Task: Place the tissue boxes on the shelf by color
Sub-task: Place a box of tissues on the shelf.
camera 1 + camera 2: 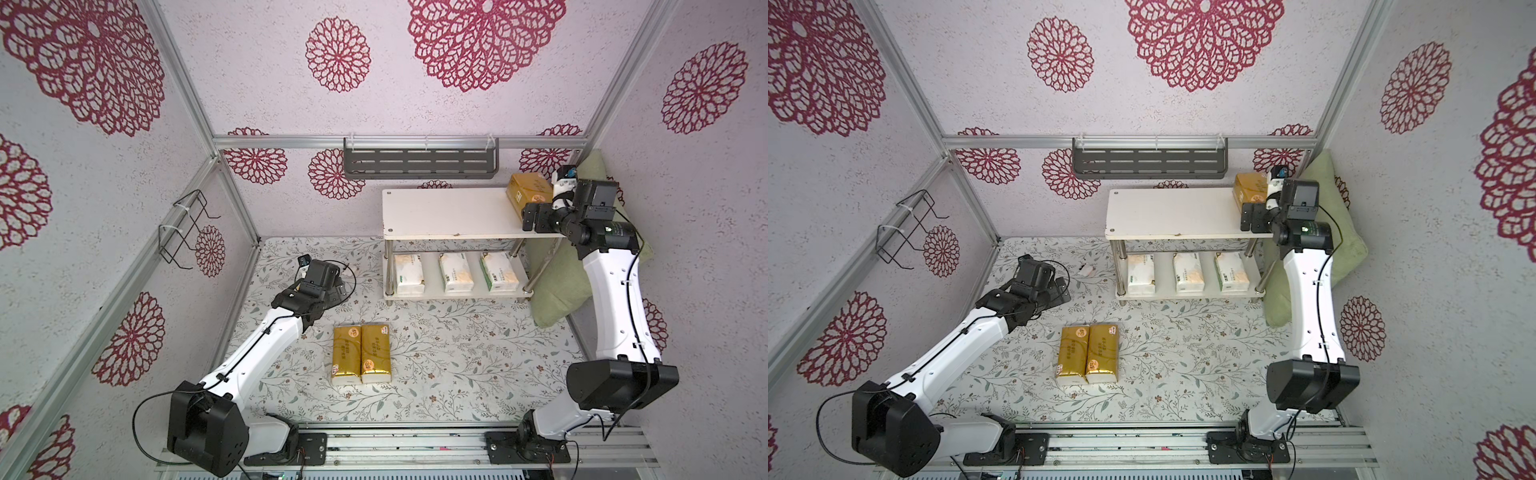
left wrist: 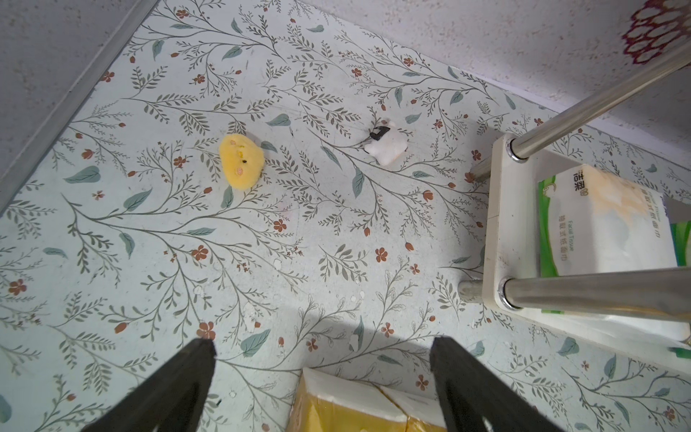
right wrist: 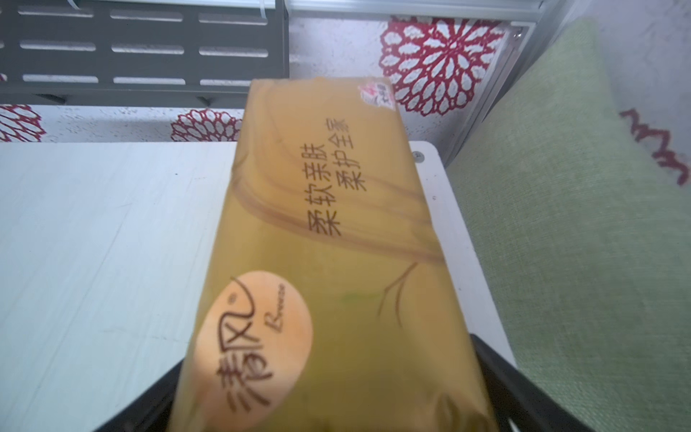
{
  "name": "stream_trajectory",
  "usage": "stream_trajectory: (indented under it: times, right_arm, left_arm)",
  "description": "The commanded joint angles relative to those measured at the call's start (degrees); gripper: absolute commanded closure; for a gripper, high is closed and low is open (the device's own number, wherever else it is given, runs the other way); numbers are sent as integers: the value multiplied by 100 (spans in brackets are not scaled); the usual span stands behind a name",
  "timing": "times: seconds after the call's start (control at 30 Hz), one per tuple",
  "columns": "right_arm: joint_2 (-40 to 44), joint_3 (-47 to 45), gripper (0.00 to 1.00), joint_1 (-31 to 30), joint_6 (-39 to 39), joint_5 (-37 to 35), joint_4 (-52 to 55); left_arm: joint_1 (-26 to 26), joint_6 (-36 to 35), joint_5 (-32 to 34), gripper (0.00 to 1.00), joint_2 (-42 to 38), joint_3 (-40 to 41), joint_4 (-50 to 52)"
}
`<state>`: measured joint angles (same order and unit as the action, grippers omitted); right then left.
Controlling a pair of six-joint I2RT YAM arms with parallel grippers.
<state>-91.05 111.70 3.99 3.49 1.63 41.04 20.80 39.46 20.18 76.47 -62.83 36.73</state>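
Three white packs [image 1: 409,273] [image 1: 456,272] [image 1: 500,271], one gold pack [image 1: 528,191] shelved; two gold packs [image 1: 345,353] [image 1: 375,353] on table [image 1: 478,365].

The gold tissue pack [image 3: 325,243] on the shelf [image 3: 112,232] is showing, in the right wrist view, a pale orange circle with the brand 清风 and the word "Breeze" in script. Two lines of dark characters are running along its top: 柔软亲肤 and 柔护全家. A small red and white badge at its far corner is coming out too blurred to read.

In the left wrist view the white tissue pack [image 2: 605,224] is carrying 洁柔 beside a green strip, plus "Facial Tissue" and 抽取式纸面巾.

The two gold packs [image 1: 347,353] on the table [image 1: 457,374] are bearing round labels too small to read.
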Motion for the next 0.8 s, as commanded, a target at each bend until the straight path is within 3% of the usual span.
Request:
stream_trajectory:
  times: [0.0, 0.77]
  right_arm:
    - [303, 34, 1, 14, -56, -109, -245]
    - [767, 365, 1, 14, -701, 99, -439]
  left_arm:
    - [-41, 41, 10, 3, -73, 35, -59]
    - [-41, 95, -49, 3, -88, 95, -140]
